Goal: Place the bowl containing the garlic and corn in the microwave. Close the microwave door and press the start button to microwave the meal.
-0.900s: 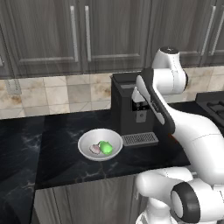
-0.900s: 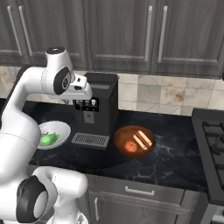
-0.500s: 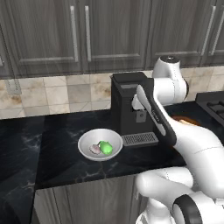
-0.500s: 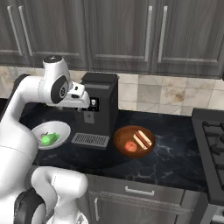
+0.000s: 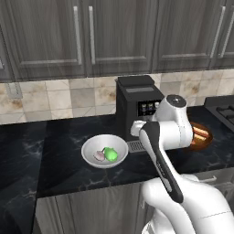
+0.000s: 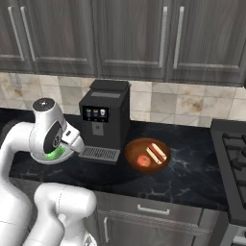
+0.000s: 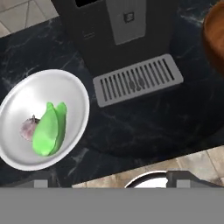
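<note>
Counter: black marbled stone counter (image 5: 59, 155), glossy, under dark grey wood cabinets (image 5: 119, 36) and a beige tiled wall.
Bowl: the bowl (image 5: 91, 151) is shallow, round, smooth white-grey; it stands on the counter just beside the coffee machine (image 5: 137, 107), on the side away from the stove.
Contents: the corn (image 7: 49, 129), bright green and long oval, lies against the garlic (image 7: 29, 127), a small pale lumpy bulb, both inside the bowl.
Other bowl: an orange-brown bowl (image 6: 147, 155) with striped pieces sits on the other side of the machine; it is not the target.
Gripper: the gripper (image 7: 109, 178) is above the counter edge, near the drip grate (image 7: 138, 78); whether the jaws are apart or together I cannot tell.
Step in hand: I judge it is the approach to the bowl.
Advice: come down over the near rim, pinch the thin wall, and lift level, because the glossy food could slide.
</note>
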Available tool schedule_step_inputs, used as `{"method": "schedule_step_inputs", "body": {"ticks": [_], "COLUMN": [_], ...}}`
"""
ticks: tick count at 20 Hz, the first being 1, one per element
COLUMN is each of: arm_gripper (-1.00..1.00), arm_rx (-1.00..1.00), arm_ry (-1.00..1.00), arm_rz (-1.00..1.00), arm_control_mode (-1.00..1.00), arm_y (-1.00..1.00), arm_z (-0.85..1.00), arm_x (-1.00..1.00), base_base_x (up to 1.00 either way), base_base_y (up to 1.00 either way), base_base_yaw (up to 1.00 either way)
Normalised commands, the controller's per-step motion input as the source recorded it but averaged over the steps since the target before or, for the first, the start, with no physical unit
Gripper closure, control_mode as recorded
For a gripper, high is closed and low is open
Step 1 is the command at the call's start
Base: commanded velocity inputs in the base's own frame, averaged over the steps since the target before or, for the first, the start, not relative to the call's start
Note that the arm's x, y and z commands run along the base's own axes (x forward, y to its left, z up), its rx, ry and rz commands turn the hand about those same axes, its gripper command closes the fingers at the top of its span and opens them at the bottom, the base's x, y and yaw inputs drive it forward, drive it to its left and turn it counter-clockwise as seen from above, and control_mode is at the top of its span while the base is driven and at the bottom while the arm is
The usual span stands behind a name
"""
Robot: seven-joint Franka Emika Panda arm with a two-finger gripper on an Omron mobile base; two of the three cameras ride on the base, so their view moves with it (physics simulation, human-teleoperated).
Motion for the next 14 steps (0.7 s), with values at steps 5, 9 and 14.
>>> {"method": "schedule_step_inputs", "body": {"ticks": [5, 9, 14], "arm_gripper": [-1.00, -1.00, -1.00], "arm_rx": [0.20, 0.27, 0.05], "arm_ry": [0.07, 0.08, 0.15], "arm_rz": [-0.19, -0.08, -0.01], "arm_control_mode": [-1.00, -1.00, -1.00], "arm_y": [0.35, 0.12, 0.15], "arm_z": [-0.45, -0.27, -0.30], "arm_x": [-0.06, 0.15, 0.37], "base_base_x": [0.00, 0.00, 0.00], "base_base_y": [0.00, 0.00, 0.00], "base_base_yaw": [0.00, 0.00, 0.00]}}
